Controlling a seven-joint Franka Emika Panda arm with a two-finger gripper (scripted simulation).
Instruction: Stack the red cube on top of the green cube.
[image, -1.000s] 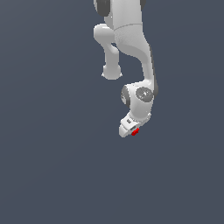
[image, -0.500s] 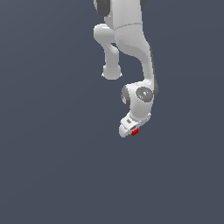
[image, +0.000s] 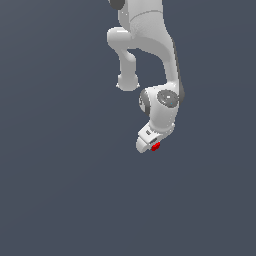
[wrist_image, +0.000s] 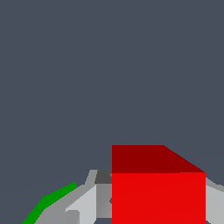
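In the wrist view the red cube (wrist_image: 158, 192) fills the space between the gripper's (wrist_image: 157, 212) light-grey fingers (wrist_image: 85, 204), which press against both of its sides. A thin strip of the green cube (wrist_image: 49, 200) shows just past one finger; the rest of it is hidden. In the exterior view the white gripper (image: 152, 145) points down from the arm's end, and only a small part of the red cube (image: 155, 146) peeks out at its tip. The green cube is hidden there behind the gripper.
A plain dark grey-blue surface (image: 60, 190) extends all around. The white arm (image: 150, 55) comes down from the top of the exterior view.
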